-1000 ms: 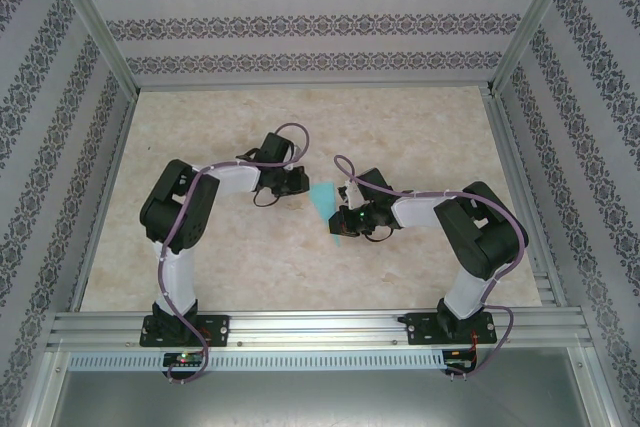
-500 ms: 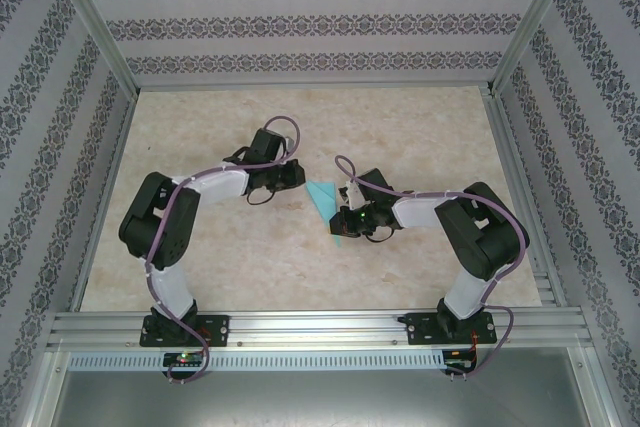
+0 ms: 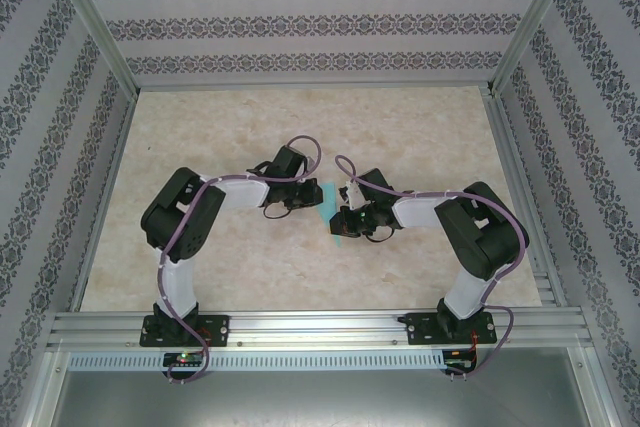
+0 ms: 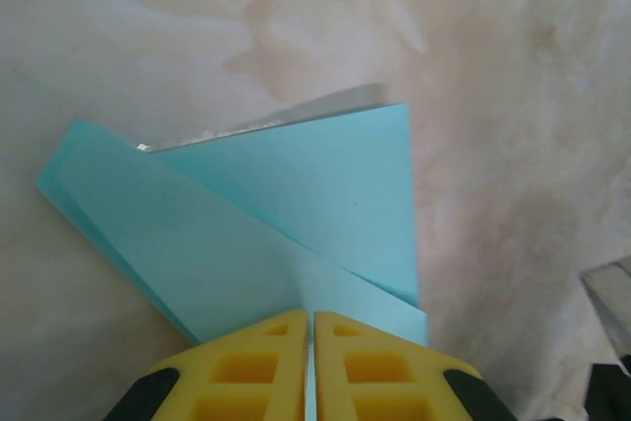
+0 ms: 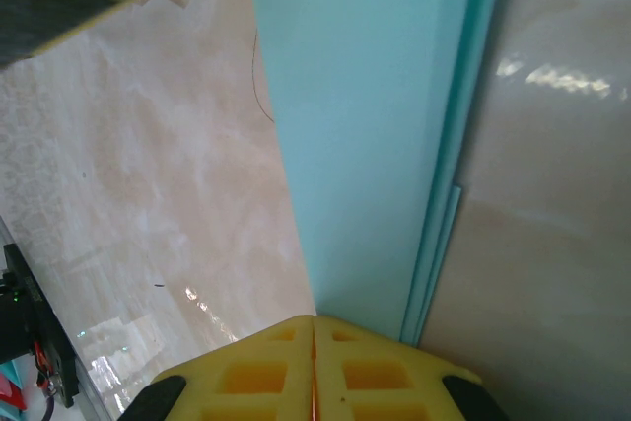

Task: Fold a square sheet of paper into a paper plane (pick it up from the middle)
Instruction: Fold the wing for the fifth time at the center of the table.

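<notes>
Left gripper (image 4: 308, 327) pinched on paper plane (image 4: 296, 194), right gripper (image 5: 314, 330) pinched on its opposite side

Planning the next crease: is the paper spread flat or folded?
Folded. The paper shows overlapping layers with diagonal edges in the left wrist view, stacked edges in the right wrist view, and a narrow wedge from above.

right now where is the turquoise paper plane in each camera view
top external: the paper plane, a small turquoise sliver mid-table where the two arms meet
left wrist: lower centre, folded layers fanning up from the left gripper
right wrist: a tall strip from top centre down to the right gripper
shared landmark: the beige marbled table under it
</notes>
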Tool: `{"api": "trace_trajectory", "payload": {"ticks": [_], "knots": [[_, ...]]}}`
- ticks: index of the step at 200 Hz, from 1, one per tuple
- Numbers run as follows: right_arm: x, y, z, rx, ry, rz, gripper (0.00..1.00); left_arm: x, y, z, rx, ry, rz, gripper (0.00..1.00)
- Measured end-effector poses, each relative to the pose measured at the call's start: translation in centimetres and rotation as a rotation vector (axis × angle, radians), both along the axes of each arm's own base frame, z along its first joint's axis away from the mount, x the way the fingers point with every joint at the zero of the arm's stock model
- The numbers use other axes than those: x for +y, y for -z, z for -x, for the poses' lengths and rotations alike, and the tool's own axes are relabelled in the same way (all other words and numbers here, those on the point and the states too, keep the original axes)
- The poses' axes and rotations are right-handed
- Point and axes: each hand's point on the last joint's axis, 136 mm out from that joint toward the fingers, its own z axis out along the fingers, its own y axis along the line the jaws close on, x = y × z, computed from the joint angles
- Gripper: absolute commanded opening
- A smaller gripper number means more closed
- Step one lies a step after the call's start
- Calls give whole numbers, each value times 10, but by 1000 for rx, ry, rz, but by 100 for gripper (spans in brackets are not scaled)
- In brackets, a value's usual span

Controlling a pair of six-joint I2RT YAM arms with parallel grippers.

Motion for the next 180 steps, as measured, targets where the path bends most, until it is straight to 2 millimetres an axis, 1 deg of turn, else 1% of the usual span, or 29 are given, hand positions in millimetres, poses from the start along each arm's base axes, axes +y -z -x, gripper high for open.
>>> {"api": "trace_trajectory", "payload": {"ticks": [29, 71, 95, 128, 142, 156, 180], "knots": [[0, 1, 0, 14, -1, -7, 9, 1, 0, -9, -5, -13, 2, 11], [0, 0, 0, 12, -1, -7, 9, 5, 2, -14, 17, -8, 26, 11], [0, 0, 0, 12, -1, -7, 9, 15, 1, -25, 22, -18, 45, 11], [0, 0, 0, 11, 0, -7, 9, 37, 1, -48, 13, -79, 46, 11], [0, 1, 0, 11, -1, -8, 9, 44, 2, -56, 14, -97, 40, 11], [0, 0, 0, 11, 0, -8, 9, 45, 2, -61, 23, -98, 30, 11], [0, 0, 0, 11, 0, -8, 9, 45, 3, -61, 48, -84, 8, 11]]}}
